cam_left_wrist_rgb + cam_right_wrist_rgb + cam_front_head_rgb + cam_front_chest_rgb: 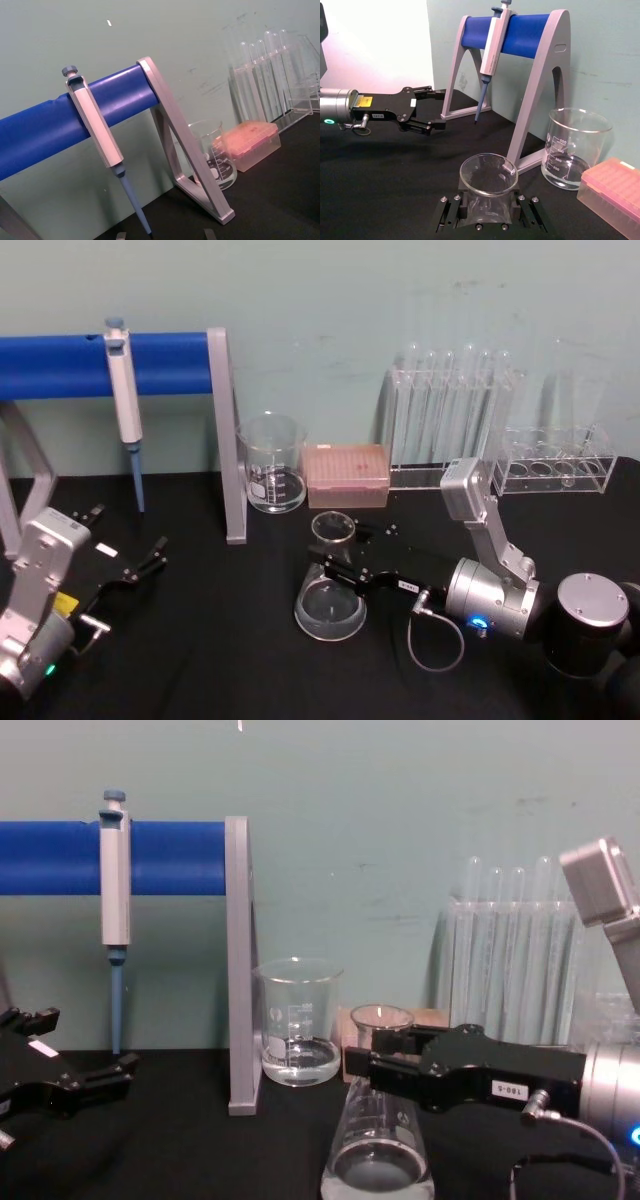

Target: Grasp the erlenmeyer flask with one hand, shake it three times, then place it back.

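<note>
The erlenmeyer flask is clear glass and stands upright on the black table, a little right of centre, with a little clear liquid in its base. My right gripper reaches in from the right and is closing on its neck just below the rim. In the right wrist view the flask's rim sits between the two black fingers. The chest view shows the right gripper crossing the neck. My left gripper rests open and empty at the left, far from the flask, also visible as the left gripper.
A glass beaker with some liquid and a pink tip box stand just behind the flask. A pipette hangs on the blue-barred stand at the back left. Test tube racks stand at the back right.
</note>
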Controlling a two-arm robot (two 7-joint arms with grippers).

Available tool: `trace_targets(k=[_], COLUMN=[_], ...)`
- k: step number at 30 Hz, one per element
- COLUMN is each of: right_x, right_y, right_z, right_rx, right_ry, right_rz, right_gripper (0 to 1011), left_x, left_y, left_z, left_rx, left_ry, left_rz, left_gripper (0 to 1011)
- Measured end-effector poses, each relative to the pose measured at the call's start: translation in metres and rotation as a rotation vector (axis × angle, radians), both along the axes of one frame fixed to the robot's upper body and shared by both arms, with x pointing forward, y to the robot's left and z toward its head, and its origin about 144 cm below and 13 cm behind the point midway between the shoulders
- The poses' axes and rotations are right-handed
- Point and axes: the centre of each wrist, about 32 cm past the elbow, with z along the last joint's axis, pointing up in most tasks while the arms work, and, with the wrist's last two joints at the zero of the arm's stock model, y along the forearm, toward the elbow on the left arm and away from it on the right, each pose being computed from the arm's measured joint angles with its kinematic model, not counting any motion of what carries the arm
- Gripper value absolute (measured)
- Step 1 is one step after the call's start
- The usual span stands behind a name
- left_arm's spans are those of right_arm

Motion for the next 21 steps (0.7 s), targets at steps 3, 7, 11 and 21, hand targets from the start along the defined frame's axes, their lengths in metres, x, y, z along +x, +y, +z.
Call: trace_targets(k=[3, 7, 11, 21], right_x=[0.0, 0.0, 0.0, 0.0], right_y=[0.0, 0.0, 0.0, 0.0], right_z=[0.0, 0.0, 0.0, 0.0], right_rx=[0.0, 0.0, 0.0, 0.0], right_ry=[0.0, 0.0, 0.0, 0.0], right_rz=[0.0, 0.0, 0.0, 0.0], right_gripper=[450, 450, 450, 450], left_x=[0.0, 0.0, 0.0, 0.0], left_y=[0.0, 0.0, 0.0, 0.0], left_z=[0.0, 0.0, 0.0, 0.0], left_rx=[0.0, 0.0, 0.0, 0.0], left_ry=[0.0, 0.0, 0.0, 0.0], left_rz=[0.0, 0.0, 0.0, 0.0], left_gripper=[1001, 1001, 1001, 1001])
